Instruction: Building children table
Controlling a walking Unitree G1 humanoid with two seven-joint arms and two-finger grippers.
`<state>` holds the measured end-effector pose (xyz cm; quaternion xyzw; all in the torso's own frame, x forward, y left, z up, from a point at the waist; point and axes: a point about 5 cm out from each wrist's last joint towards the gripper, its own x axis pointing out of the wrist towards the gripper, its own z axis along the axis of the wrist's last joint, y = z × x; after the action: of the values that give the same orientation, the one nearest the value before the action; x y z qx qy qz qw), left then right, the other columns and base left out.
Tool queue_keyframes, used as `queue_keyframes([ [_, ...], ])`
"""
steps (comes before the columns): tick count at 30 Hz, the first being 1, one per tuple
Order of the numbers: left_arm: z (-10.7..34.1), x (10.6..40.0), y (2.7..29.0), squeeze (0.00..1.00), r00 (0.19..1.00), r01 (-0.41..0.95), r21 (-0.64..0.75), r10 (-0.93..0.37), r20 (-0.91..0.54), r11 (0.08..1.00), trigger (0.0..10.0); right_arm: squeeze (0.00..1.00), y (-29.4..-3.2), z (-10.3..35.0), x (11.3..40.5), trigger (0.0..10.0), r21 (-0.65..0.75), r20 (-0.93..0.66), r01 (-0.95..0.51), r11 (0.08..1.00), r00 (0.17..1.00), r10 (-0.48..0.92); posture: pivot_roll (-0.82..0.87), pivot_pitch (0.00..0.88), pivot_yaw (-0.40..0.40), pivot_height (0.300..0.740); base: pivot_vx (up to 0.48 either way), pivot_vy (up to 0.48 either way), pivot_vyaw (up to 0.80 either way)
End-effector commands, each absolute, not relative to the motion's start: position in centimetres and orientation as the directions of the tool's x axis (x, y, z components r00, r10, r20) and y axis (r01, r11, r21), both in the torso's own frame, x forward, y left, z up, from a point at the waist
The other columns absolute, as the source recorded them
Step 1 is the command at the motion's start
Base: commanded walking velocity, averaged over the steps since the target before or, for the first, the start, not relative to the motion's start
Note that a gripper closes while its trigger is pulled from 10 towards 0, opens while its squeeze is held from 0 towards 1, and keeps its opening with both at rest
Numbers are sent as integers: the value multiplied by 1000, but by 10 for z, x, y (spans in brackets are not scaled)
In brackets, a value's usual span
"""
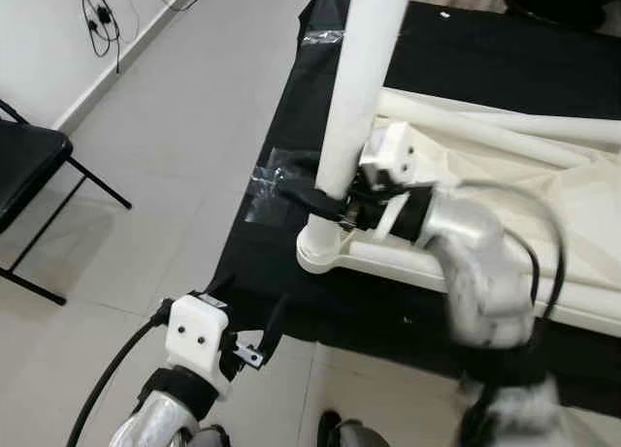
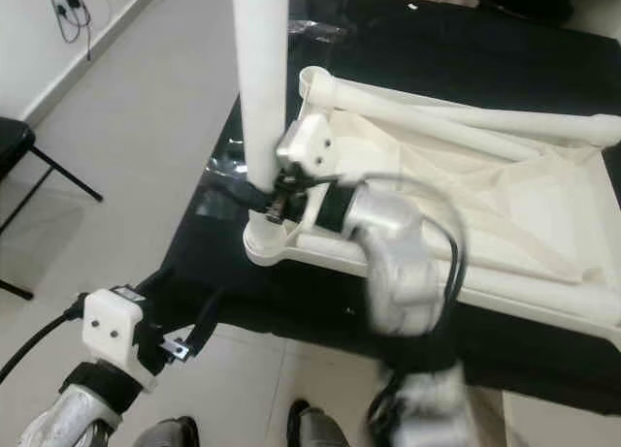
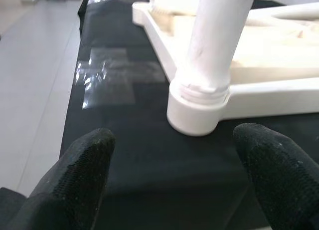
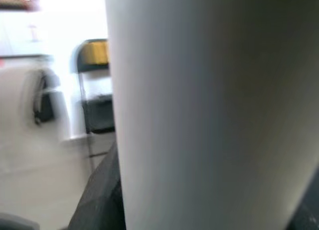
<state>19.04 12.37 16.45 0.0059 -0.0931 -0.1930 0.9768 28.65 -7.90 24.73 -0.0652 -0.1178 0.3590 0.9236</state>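
A white children's table [image 1: 417,263] lies upside down on a black cloth [image 1: 291,272]. One white leg [image 1: 359,88] stands upright in the near left corner socket [image 3: 197,115]. My right gripper [image 1: 325,200] is shut on this leg just above the socket; the leg [image 4: 209,110] sits very close in the right wrist view. My left gripper [image 1: 257,342] hangs open just above the cloth's front edge, left of the socket. Its black fingertips [image 3: 82,172] point at the socket from a short way off, holding nothing.
Two more white legs [image 2: 466,112] lie across the table's underside. Clear plastic wrap [image 1: 277,180] lies on the cloth beside the socket. A black folding chair [image 1: 24,161] stands on the tiled floor to the left. Cables [image 1: 97,20] hang on the far left wall.
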Motion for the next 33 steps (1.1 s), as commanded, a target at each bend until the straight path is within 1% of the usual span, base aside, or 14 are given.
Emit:
queue_keyframes([
  [1,156,192,127,0,916,375,36,-376,142,926,10000,0,-95,199,286,0,-142,-78,-489,861,872,482,2,284,-52,740,0,0,0],
  [8,149,213,126,0,913,383,43,-385,137,923,10000,0,-79,206,293,0,-163,-10,-501,850,862,506,2,202,-42,740,0,0,0],
  [9,148,215,126,0,916,375,47,-378,136,926,10000,0,-78,209,295,3843,-159,6,-506,848,858,514,9,194,-45,740,0,0,0],
  [10,148,215,126,0,916,375,47,-378,136,926,10000,0,-78,209,295,3843,-159,6,-506,848,858,514,9,194,-45,740,0,0,0],
  [11,148,215,127,0,919,368,50,-371,136,929,10000,0,-77,212,294,5373,-154,21,-504,850,858,513,11,192,-45,740,0,0,0],
  [12,148,216,128,0,922,360,52,-364,135,931,10000,94,-75,216,293,10000,-145,40,-532,834,839,542,16,190,-45,740,0,0,0],
  [13,147,216,129,0,924,353,53,-357,134,934,10000,1000,-72,219,291,10000,-118,37,-587,801,803,594,20,191,-41,740,0,0,0],
  [20,146,217,130,0,924,357,46,-360,126,933,10000,1000,-74,238,296,10000,-116,81,-757,643,638,766,34,204,-35,740,0,0,0],
  [21,147,215,130,0,922,362,45,-365,128,931,10000,1000,-78,249,302,10000,-160,108,-818,553,542,833,40,210,-33,740,0,0,0],
  [22,147,215,130,0,922,362,45,-365,128,931,10000,1000,-78,249,302,10000,-160,108,-818,553,542,833,40,210,-33,740,0,0,0],
  [27,147,213,128,0,918,373,41,-376,130,927,10000,1000,-79,258,319,10000,-257,58,-908,330,326,943,55,226,-34,740,0,0,0],
  [28,147,213,128,0,918,373,41,-376,130,927,10000,1000,-79,258,319,10000,-257,58,-908,330,326,943,55,226,-34,740,0,0,0],
  [29,148,210,127,0,917,375,40,-377,131,926,10000,0,-78,260,324,10000,-276,10,-937,212,218,976,65,232,-35,740,0,0,0],
  [33,149,206,126,0,918,373,38,-375,129,927,10000,0,-75,268,331,10000,-233,-5,-969,86,89,996,75,248,-40,740,0,0,0],
])
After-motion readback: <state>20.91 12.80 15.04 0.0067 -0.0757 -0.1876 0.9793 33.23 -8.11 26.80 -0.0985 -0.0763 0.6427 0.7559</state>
